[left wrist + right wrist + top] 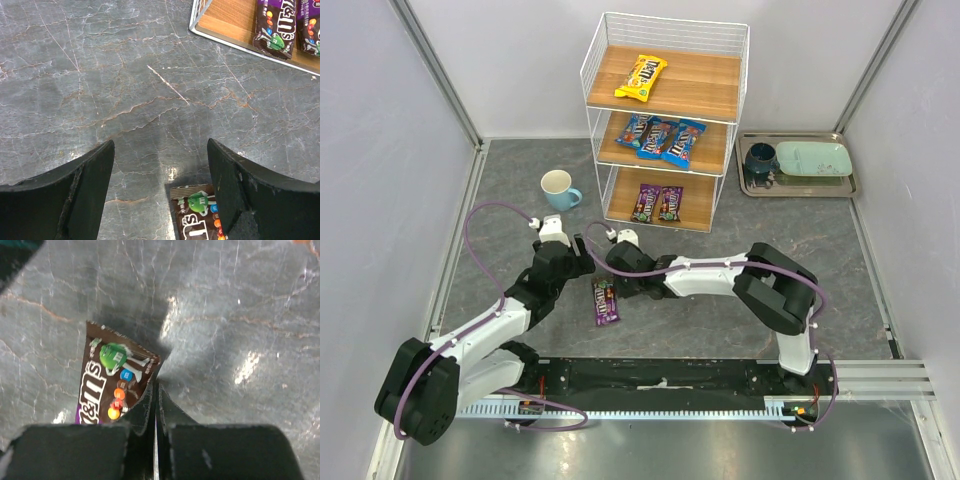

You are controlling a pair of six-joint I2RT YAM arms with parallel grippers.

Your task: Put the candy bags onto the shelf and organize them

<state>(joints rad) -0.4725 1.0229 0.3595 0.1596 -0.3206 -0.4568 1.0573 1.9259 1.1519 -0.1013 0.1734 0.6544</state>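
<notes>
Right gripper point(155, 390) has its fingers squeezed together against the brown candy bag's point(112, 385) far-right corner. Left gripper point(160, 147) gapes wide, bag beside its right finger.

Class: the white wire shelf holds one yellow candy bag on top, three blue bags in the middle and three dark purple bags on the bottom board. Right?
No: the bottom board holds only two dark purple bags; the third dark purple bag lies on the grey table, as the top external view shows.

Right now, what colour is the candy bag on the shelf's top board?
Yellow. That candy bag shows best in the top external view.
</notes>
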